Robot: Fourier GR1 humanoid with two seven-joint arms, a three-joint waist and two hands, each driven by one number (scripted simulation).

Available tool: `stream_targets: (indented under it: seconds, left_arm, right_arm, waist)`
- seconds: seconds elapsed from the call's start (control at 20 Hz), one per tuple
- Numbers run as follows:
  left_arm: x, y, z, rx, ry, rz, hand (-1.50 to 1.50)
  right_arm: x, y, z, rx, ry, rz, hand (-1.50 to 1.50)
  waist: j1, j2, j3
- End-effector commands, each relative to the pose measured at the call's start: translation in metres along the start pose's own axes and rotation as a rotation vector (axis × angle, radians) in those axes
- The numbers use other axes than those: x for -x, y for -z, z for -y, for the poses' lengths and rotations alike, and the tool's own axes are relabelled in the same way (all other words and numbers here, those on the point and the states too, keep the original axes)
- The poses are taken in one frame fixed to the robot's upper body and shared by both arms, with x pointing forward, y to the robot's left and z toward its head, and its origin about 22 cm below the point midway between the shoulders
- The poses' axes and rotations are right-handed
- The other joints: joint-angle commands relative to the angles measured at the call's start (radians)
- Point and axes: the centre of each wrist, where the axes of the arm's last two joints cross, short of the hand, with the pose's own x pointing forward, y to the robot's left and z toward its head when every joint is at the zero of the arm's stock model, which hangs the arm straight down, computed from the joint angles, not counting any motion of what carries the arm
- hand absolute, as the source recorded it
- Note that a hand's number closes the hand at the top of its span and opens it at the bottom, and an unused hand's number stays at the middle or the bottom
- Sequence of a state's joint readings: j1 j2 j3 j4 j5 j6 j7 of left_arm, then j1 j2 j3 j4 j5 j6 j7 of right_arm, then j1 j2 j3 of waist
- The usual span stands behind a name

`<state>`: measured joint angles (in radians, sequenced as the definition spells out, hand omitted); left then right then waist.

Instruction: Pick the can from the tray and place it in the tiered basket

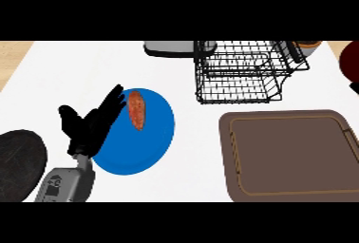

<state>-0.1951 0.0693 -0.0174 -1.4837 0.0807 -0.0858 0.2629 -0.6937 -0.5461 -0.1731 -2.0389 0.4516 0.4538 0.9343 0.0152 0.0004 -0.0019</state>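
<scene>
The brown tray lies at the right of the white counter, and nothing shows on it. Beyond it, the black wire tiered basket stands at the back. A small brown-topped object peeks out at the basket's far right corner; I cannot tell whether it is the can. My left hand hovers at the left, open, its straight fingers reaching over the edge of a blue plate. It holds nothing. My right hand is out of sight.
An orange-brown sweet potato lies on the blue plate. A dark round pan-like disc sits at the left edge. A grey appliance stands at the back, and a dark red object at the right edge.
</scene>
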Motion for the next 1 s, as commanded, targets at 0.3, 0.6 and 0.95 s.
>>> stream_targets:
  seconds: [0.3, 0.6, 0.95]
  left_arm:
    - [0.009, -0.004, 0.0, 0.019, -0.006, -0.013, 0.0]
    - [0.007, -0.005, 0.011, -0.005, 0.014, 0.02, 0.0]
    - [-0.004, 0.001, -0.002, 0.003, 0.001, 0.017, 0.0]
  right_arm:
    - [-0.054, 0.08, -0.036, -0.019, 0.061, -0.113, 1.5]
    - [-0.032, 0.123, -0.074, -0.023, 0.096, -0.109, 1.5]
    - [-0.043, 0.146, -0.135, -0.065, 0.168, -0.095, 1.5]
  waist:
    - [0.008, 0.003, 0.001]
    - [0.003, 0.005, 0.001]
    - [0.008, 0.005, 0.002]
